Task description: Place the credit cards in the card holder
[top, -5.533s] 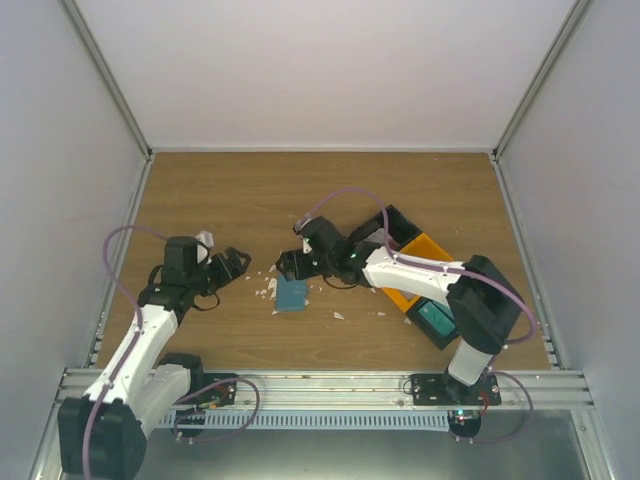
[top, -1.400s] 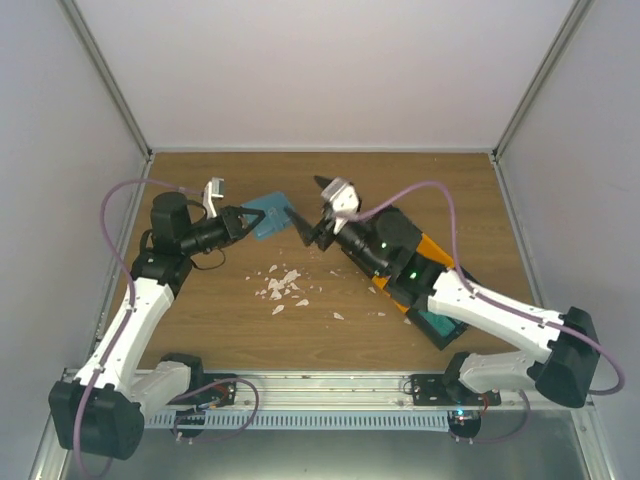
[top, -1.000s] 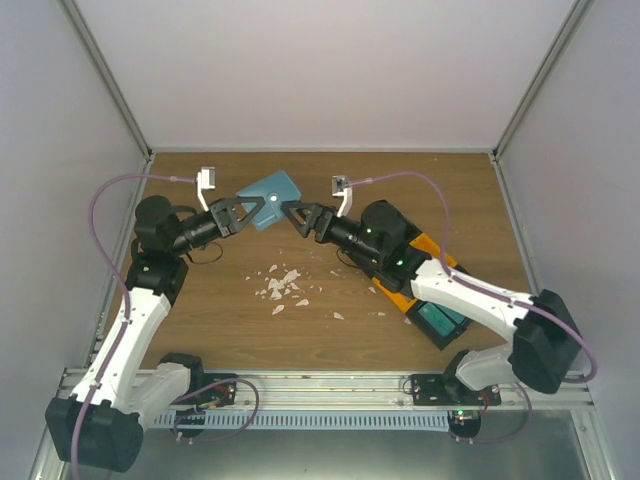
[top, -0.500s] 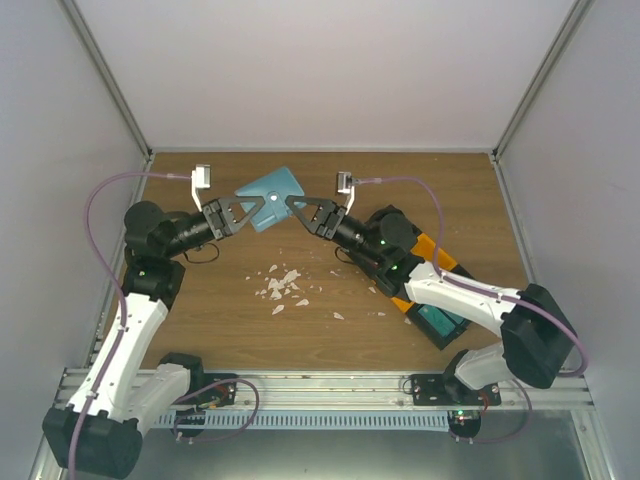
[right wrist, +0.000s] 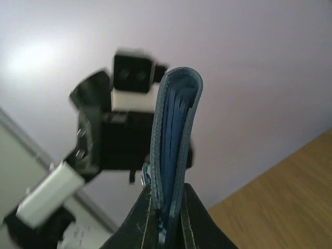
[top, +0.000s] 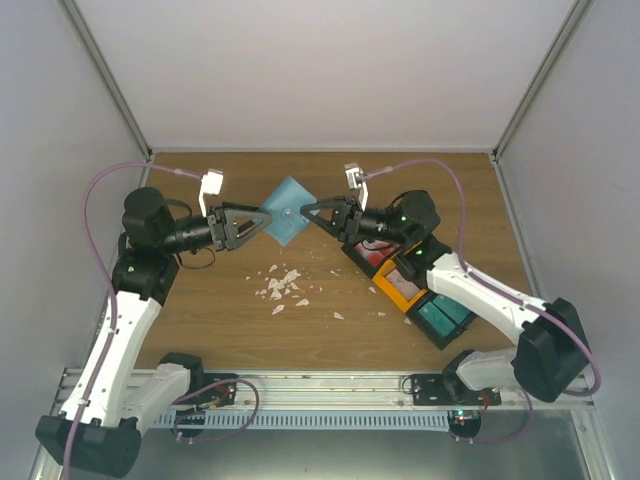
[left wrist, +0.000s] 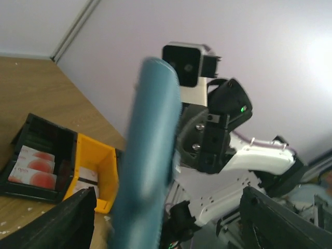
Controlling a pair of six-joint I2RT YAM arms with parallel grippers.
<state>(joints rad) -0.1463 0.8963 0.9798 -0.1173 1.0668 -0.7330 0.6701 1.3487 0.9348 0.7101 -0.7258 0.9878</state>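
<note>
Over the wooden bench [top: 220, 320], the holder [top: 285, 212] hangs between the arms, right pincer [top: 306, 208] pinching its edge, left pincer [top: 258, 220] spread around it; cards [left wrist: 32, 167] lie in the bin [left wrist: 49, 136] by the right arm.

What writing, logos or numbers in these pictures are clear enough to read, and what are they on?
No text can be read in any of the views.
credit cards in the black bin: red patches with faint marks, too blurred to read.
card holder: plain blue, no lettering visible.
</note>
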